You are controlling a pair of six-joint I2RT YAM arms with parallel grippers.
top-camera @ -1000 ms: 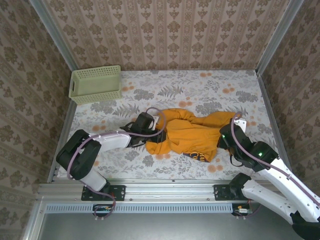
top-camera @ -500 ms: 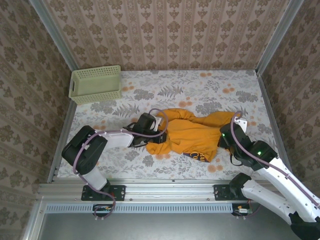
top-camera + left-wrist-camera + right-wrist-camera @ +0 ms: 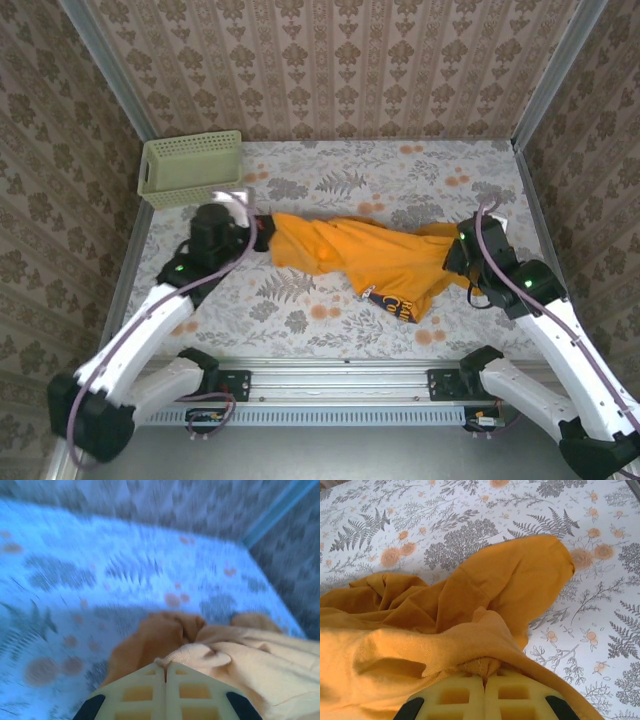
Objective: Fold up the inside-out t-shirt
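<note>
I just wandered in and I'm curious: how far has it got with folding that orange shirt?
Early days. Done: the left gripper and the right gripper are each shut on an end of the shirt. In hand: the shirt is stretched between them as a bunched, wrinkled band over the table. Still to do: spreading it flat and making every fold; no neat fold shows yet.

Left gripper (image 3: 260,232) shut on the inside-out t-shirt (image 3: 370,255); cloth pulled out leftward.

Within the last second the left jaws went from part-open to pinched on a fold at the shirt's left edge. The left arm swung from mid-table out to the left and back, ending near the pale green basket (image 3: 190,168). The shirt was a crumpled heap and now runs as a long band across to the right gripper (image 3: 458,255), which has shifted slightly right and back.
</note>
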